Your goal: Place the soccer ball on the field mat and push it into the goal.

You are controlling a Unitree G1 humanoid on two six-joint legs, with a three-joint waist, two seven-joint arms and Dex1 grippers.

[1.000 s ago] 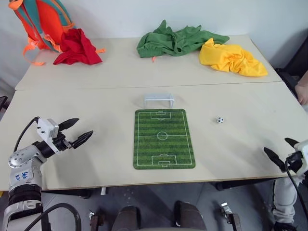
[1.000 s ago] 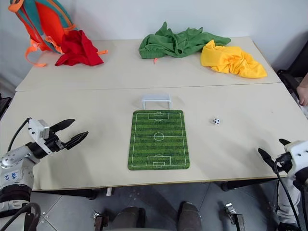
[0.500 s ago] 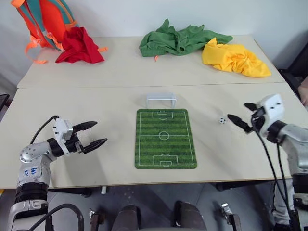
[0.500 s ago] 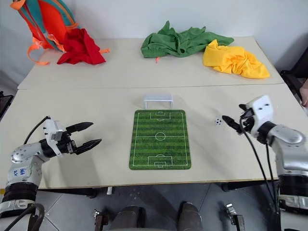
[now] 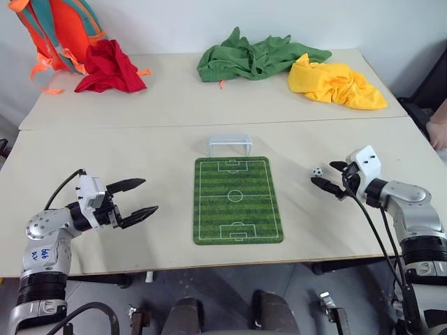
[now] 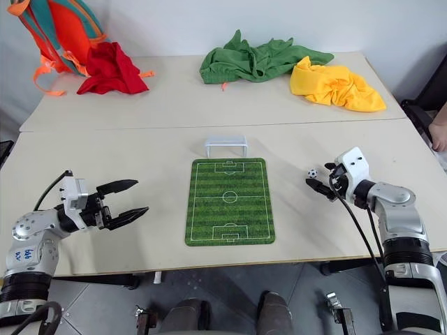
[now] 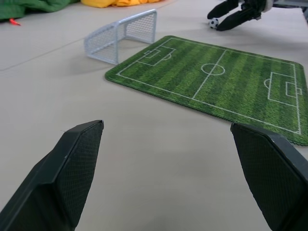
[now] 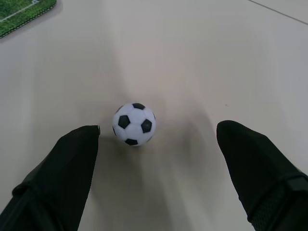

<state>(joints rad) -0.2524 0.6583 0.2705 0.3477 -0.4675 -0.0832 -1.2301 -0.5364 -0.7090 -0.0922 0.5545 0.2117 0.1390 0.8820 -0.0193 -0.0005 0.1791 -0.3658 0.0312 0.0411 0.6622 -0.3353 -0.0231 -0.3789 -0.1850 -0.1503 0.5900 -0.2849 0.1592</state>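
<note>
Right wrist view shows the tiny black-and-white soccer ball (image 8: 134, 124) resting on the beige tabletop (image 5: 140, 153), just ahead of the right gripper (image 8: 156, 144), whose fingers stand apart. Left eye view adds the left gripper (image 5: 136, 199), fingers also apart, the green striped field mat (image 5: 237, 199) and the small white plastic goal (image 5: 230, 144) at its far edge. No readable writing.

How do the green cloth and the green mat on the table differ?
The green cloth is crumpled and plain, while the field mat lies flat with printed stripes and white pitch lines. The cloth sits at the table's far edge beside a yellow cloth; the mat lies mid-table, with the goal at its far end. Both are green.
</note>
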